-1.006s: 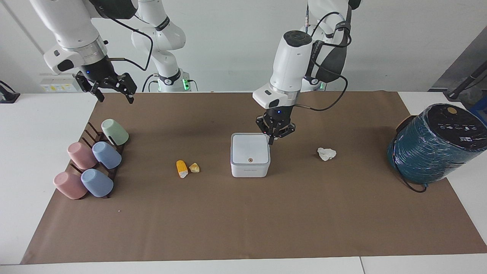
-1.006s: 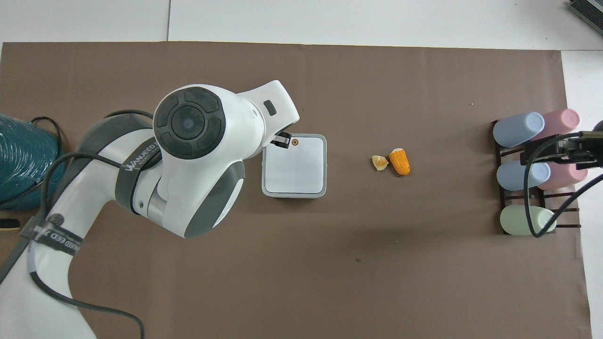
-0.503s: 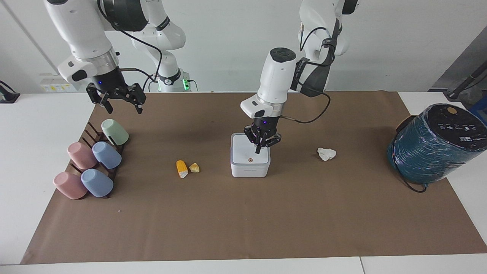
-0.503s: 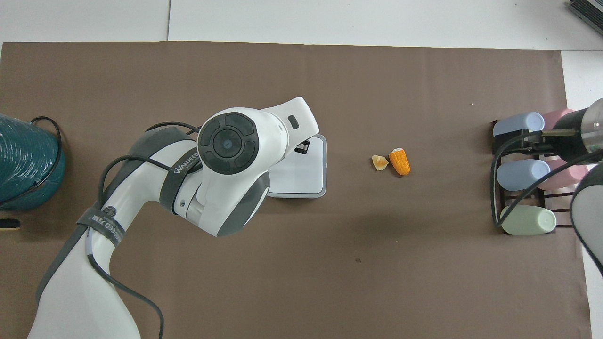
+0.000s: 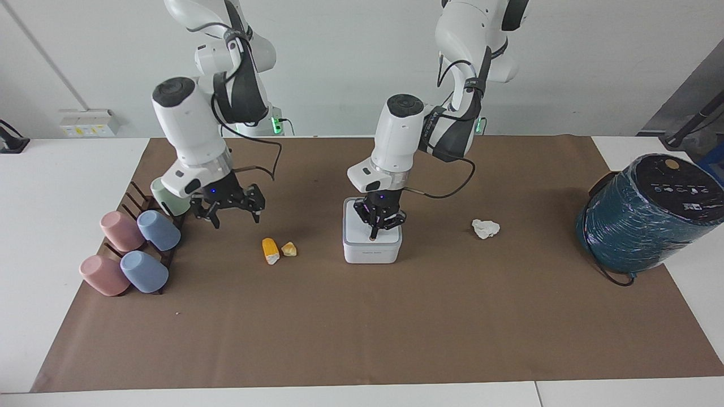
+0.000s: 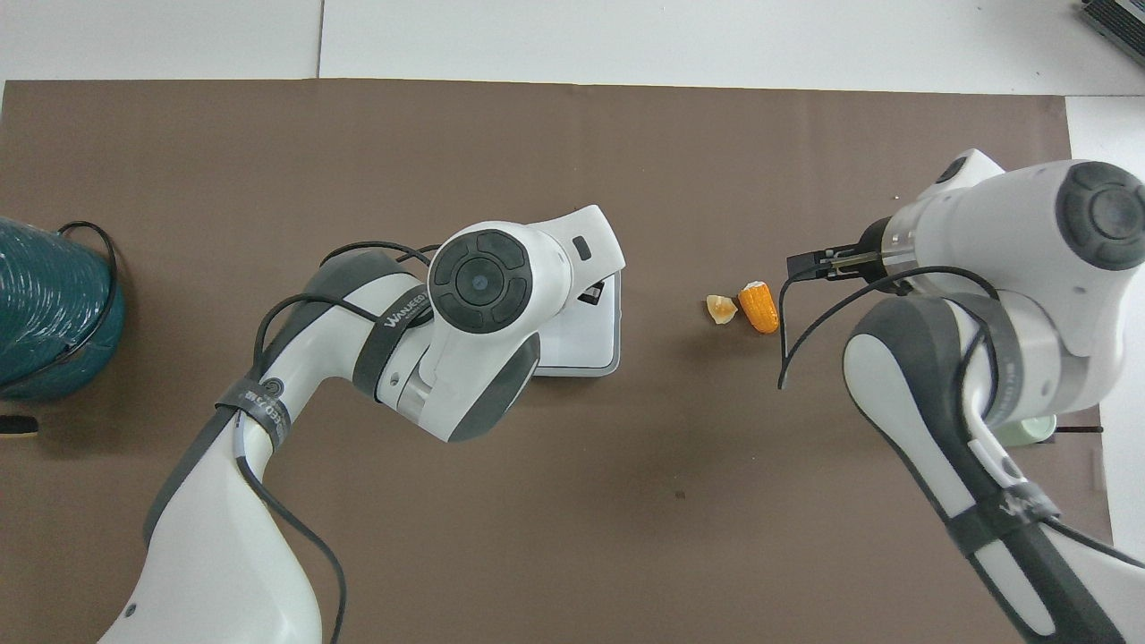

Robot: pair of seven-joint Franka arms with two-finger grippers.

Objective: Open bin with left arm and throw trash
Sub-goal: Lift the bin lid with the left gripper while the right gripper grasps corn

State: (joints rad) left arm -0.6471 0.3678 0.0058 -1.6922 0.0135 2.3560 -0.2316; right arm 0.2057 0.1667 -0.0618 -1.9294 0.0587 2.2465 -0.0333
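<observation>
High facing camera and steep overhead camera, both over brown mat [image 5: 362,316].

The white square bin [image 5: 371,244] sits lid-closed at mid-desk, the left arm [image 5: 396,141] reaching down onto its lid. Toward the right arm's end lie the orange-yellow piece [image 5: 270,250] and yellowish lump [image 5: 289,249]; the paper wad [image 5: 485,228] lies toward the left arm's end.

Left gripper [image 5: 378,225] blocks bin [image 5: 371,249] lid; surrounding mat [image 5: 362,328] open

A white table [image 5: 51,226] carries a brown mat [image 5: 362,328], on which sit a bin [image 5: 371,249], three scraps, a cup rack [image 5: 141,203] and a teal spool [image 5: 645,215].
</observation>
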